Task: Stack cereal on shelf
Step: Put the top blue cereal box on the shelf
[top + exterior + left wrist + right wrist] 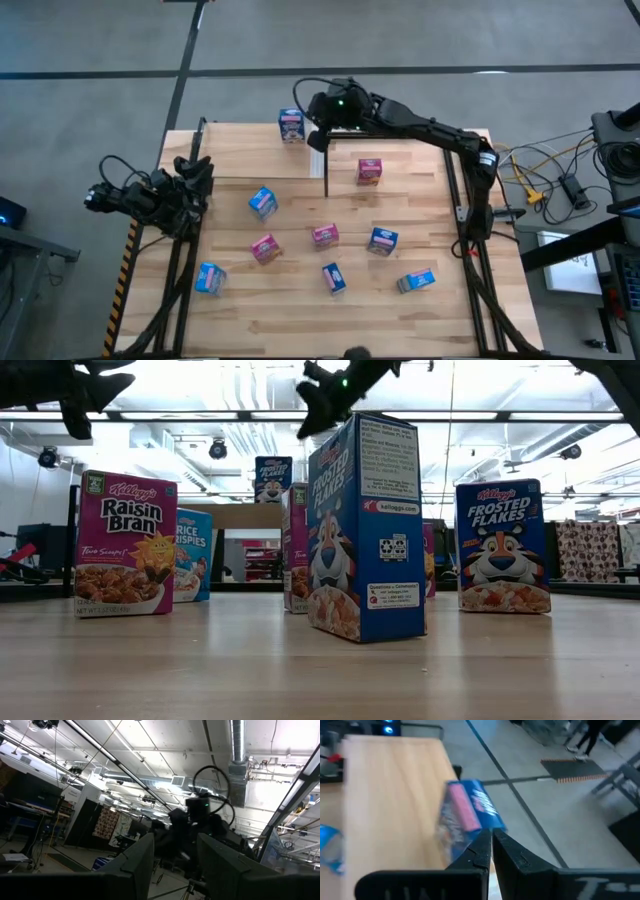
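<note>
**Pale planks, scattered cereal boxes, one pincer at the far edge**

Pale wood planks form the tabletop (400, 310), framed in black metal, standing on a grey concrete floor crossed by dark lines. The low view shows a workshop ceiling of ducts and strip lights beyond.

The right gripper (318, 118) is extended over the far edge of the table, its two fingers closed together with nothing between them, as the right wrist view shows. Just beside its tips stands a blue cereal box (291, 126), on the light-wood shelf (250, 150); in the right wrist view this box (465, 817) shows blurred and tilted, its long axis running away from the fingertips.

A pink box (370, 171) stands on the table near the gripper. Well apart from it, toward the near side, seven more boxes are scattered, blue and pink. One of these, a blue box (416, 281), lies flat with its long axis across the table.

The left gripper (195, 180) waits at the left edge of the table, fingers apart.
</note>
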Controlling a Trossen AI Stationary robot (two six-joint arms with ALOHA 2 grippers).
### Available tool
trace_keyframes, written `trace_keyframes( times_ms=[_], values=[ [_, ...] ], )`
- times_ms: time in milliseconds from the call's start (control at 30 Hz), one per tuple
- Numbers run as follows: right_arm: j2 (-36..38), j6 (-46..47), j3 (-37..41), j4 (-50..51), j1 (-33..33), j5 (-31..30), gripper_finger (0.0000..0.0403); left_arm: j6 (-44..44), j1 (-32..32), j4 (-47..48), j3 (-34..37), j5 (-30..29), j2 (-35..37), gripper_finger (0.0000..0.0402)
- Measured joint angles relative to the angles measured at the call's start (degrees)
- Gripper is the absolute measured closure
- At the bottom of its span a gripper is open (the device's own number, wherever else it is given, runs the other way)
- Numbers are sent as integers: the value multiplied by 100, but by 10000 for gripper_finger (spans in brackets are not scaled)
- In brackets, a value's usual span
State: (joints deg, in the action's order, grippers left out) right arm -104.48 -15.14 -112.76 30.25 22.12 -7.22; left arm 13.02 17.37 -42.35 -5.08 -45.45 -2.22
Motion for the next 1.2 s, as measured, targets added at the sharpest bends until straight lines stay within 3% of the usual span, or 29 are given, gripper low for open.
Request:
trace_keyframes(
  times_ms=[233, 567, 700, 833, 1200],
  values=[
    [-140, -144, 201, -262, -429, 765, 394, 0, 0, 1, 0, 0, 1, 267],
    [-547, -331, 977, -1363, -675, 706, 394, 0, 1, 10, -2, -2, 2, 267],
    [-638, -332, 1211, -1747, -701, 401, 394, 0, 0, 5, -2, -2, 2, 267],
    [-732, -349, 1271, -1944, -711, 103, 394, 0, 1, 2, -2, -1, 2, 267],
    [-1076, -388, 1271, -2608, -716, 59, 394, 0, 1, 0, -2, -2, 0, 267]
  ],
)
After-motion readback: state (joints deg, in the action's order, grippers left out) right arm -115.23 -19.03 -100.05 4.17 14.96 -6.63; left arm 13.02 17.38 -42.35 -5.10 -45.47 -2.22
